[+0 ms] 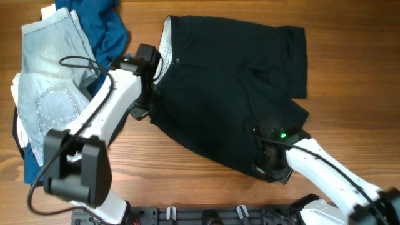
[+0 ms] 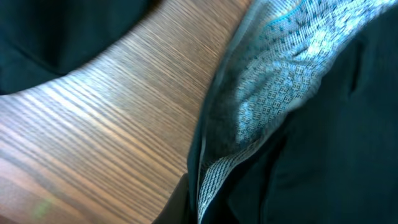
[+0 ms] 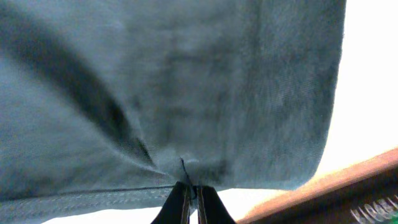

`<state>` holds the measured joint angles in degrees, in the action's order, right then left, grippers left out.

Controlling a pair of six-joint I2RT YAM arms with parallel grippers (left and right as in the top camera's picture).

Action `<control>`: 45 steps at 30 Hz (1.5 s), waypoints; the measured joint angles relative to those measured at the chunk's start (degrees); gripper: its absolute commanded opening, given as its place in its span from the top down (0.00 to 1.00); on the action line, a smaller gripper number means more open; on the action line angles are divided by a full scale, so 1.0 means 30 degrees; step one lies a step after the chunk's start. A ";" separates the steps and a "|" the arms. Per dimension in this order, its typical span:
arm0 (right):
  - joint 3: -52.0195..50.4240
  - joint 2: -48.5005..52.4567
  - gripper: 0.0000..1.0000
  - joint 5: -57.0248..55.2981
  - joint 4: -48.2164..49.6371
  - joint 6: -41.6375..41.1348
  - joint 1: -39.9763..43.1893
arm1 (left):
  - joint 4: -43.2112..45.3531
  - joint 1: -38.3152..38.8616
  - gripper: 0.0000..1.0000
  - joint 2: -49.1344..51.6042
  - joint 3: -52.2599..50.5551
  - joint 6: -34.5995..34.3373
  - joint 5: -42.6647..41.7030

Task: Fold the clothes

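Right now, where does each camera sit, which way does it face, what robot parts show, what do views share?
Overhead: above, facing down on wooden table, large black shorts, left arm, right arm.
Left wrist: close over the shorts' grey waistband; fingertips visible at the bottom edge.
Right wrist: right gripper pinching the shorts' edge.
Shared: the shorts.

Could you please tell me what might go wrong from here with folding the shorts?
The right fingers seem to pinch only the very edge of the black shorts, so the hem may slip out when pulled. The left arm reaches to the grey waistband right beside the jeans; a wide sweep could drag them.
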<state>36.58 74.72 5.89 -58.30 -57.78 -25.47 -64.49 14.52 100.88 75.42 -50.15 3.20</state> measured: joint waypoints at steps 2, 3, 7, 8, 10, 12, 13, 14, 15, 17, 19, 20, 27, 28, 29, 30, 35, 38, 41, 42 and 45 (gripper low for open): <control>0.2004 -0.1341 0.96 -0.0211 -0.0903 0.1253 0.0903 | -0.0313 -0.0430 0.96 -0.1377 0.0000 0.0029 0.0000; 0.3096 -0.2018 0.96 -0.0342 -0.1122 0.2025 0.1428 | -0.0415 -0.0561 0.96 -0.2135 0.0000 0.0022 0.0007; 0.7359 -0.3650 0.96 -0.0612 -0.2849 0.5231 0.4554 | -0.0991 -0.0721 0.96 -0.5282 0.0007 0.0029 0.0051; 0.8014 -0.3738 0.96 -0.0634 -0.3293 0.5829 0.5275 | -0.1122 -0.0721 0.96 -0.5763 0.0007 0.0029 0.0051; 0.8896 -0.3767 0.96 -0.0707 -0.4153 0.6914 0.6484 | -0.1406 -0.0721 0.96 -0.6309 0.0007 0.0029 0.0058; 0.9581 -0.3774 0.96 -0.0780 -0.4801 0.7766 0.7410 | -0.1785 -0.0721 0.96 -0.6615 0.0007 0.0029 0.0051; 1.0010 -0.3774 0.96 -0.0787 -0.5144 0.8145 0.7817 | -0.1916 -0.0721 0.96 -0.6688 0.0007 0.0022 0.0051; 1.0477 -0.3825 0.96 -0.0787 -0.5435 0.8502 0.8123 | -0.2222 -0.0721 0.96 -0.6783 0.0007 0.0029 0.0058; 1.0914 -0.3956 0.96 -0.0787 -0.5705 0.8794 0.8342 | -0.2484 -0.0721 0.96 -0.6878 0.0007 0.0022 0.0058; 1.1591 -0.4357 0.88 -0.0794 -0.6171 0.9173 0.8517 | -0.2841 -0.0714 0.96 -0.7009 0.0007 0.0029 0.0051; 1.2072 -0.5034 0.62 -0.0554 -0.6652 0.9515 0.8531 | -0.3089 -0.0517 0.96 -0.7242 0.0007 0.0022 0.0058; 1.2101 -0.5187 0.51 -0.0262 -0.6907 0.9617 0.8531 | -0.3089 -0.0335 0.96 -0.7300 0.0007 0.0022 0.0066; 0.8626 -0.4116 0.16 0.1457 -0.5814 0.9785 0.8342 | -0.1887 0.0787 0.96 -0.7344 0.0007 0.0015 0.0066; 0.7861 -0.3920 0.17 0.1545 -0.4998 0.9748 0.8342 | -0.1800 0.0787 0.96 -0.7344 0.0007 0.0015 0.0066; 0.7074 -0.3847 0.18 0.1581 -0.3810 0.9704 0.8342 | -0.1719 0.0787 0.96 -0.7344 0.0007 0.0015 0.0080; 0.6135 -0.3599 0.20 0.1690 -0.2732 0.9632 0.8342 | -0.1698 0.0787 0.96 -0.7344 0.0000 0.0015 0.0073; 0.2484 -0.1239 0.30 0.3177 0.3075 0.9377 0.8335 | -0.1464 0.0787 0.96 -0.7337 0.0000 0.0015 0.0131; 0.1523 0.0605 0.31 0.3555 0.5246 0.9362 0.8320 | -0.0991 0.0787 0.96 -0.7278 -0.0058 0.0015 0.0138; 0.1406 0.2237 0.31 0.3687 0.6295 0.9457 0.8320 | -0.0721 0.0787 0.96 -0.7227 -0.0393 0.0015 0.0138; 0.1399 0.2667 0.32 0.3694 0.6557 0.9508 0.8320 | -0.0707 0.0787 0.96 -0.7198 -0.0525 0.0015 0.0138; 0.1384 0.3694 0.41 0.3745 0.7482 0.9624 0.8160 | -0.0692 0.0787 0.96 -0.7198 -0.0656 0.0015 0.0138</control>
<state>40.73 85.80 17.12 -35.86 -28.91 -0.99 -66.57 16.88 79.29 73.45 -50.11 3.62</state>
